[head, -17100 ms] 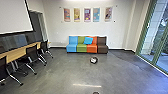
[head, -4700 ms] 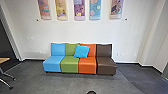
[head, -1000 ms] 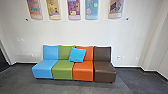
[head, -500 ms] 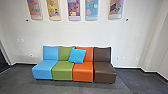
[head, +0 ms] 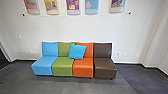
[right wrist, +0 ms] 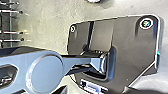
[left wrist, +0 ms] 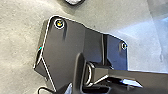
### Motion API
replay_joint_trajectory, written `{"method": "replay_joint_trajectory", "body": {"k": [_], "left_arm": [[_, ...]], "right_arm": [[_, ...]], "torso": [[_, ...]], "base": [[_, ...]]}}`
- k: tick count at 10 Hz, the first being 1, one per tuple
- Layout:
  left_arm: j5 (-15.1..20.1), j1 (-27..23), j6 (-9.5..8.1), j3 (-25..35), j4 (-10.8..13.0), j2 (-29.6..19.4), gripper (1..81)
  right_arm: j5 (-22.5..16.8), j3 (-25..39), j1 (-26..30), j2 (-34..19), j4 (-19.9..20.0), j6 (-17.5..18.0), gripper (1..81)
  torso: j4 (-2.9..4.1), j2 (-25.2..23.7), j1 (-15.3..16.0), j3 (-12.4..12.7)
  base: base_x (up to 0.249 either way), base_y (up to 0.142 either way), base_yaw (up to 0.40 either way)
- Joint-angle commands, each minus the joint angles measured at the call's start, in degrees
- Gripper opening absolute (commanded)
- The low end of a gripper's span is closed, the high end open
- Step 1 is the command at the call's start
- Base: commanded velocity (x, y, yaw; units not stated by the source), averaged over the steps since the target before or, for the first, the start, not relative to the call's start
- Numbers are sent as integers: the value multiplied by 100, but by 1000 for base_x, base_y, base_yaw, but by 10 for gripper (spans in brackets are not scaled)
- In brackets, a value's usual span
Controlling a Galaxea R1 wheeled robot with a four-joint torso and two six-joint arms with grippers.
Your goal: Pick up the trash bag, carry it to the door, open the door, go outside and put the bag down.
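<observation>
One pale thing with a dark rim, perhaps the trash bag [left wrist: 74,1], sits on the grey floor [left wrist: 17,37] near the robot, apart from it. As for the two grippers, left and right, I cannot tell how far open either one is or whether it has hold of anything. A bright bluish patch of light [left wrist: 140,27] falls across the floor on one side, and thin metal legs [right wrist: 15,32] stand on the other. Ahead of the robot, against the white wall [head: 75,30], is a low row of four padded seats: blue [head: 45,65], then green [head: 62,67], orange [head: 82,69] and brown [head: 105,68], side by side from left to right. A bright blue cushion [head: 77,51] leans at a tilt against the backs of the green and orange ones. Above them hang five colourful panels [head: 73,6] in a line, with a small dark knob [head: 129,13] on the wall beyond each end of the row. Pale wall sockets [head: 120,54] show beside the brown seat, higher than its cushioned base. A dark skirting [head: 132,64] follows the foot of the wall, and over to the robot's left there's a dark opening [head: 3,59].
</observation>
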Motion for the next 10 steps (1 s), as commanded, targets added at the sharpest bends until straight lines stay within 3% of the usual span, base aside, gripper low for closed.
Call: {"method": "replay_joint_trajectory", "body": {"k": [1, 2, 3, 6, 7, 8, 10], "left_arm": [[895, -625, -17, 118, -401, -279, 811], [956, -731, -17, 101, -479, -297, 811], [1008, -880, -17, 127, -567, -349, 811], [1246, -1232, -17, 162, -690, -498, 811], [1255, -1346, -8, 197, -735, -578, 811], [1255, -1478, -16, 284, -770, -674, 811], [1403, -1758, -17, 661, -926, -928, 811]], "right_arm": [[-315, 777, 636, -799, 381, -6, 811], [-463, 864, 777, -921, 425, 2, 811], [-709, 943, 1005, -1036, 521, 46, 811], [-868, 1180, 1489, -1247, 644, 46, 811], [-920, 1251, 1620, -1273, 654, 55, 811], [-1078, 1269, 1770, -1291, 680, 116, 811], [-1255, 1442, 2051, -1570, 741, 213, 811]], "torso": [[0, -544, 352, -514], [0, -748, 481, -704], [0, -931, 601, -480], [0, -1371, 889, -614], [0, -2634, 1705, -634], [0, -1740, 1126, -640], [0, -2197, 1414, -642]], "base": [[0, 0, 0], [0, 0, 0], [0, 0, 0], [0, 0, 0], [0, 0, 0], [0, 0, 0], [0, 0, 0]]}}
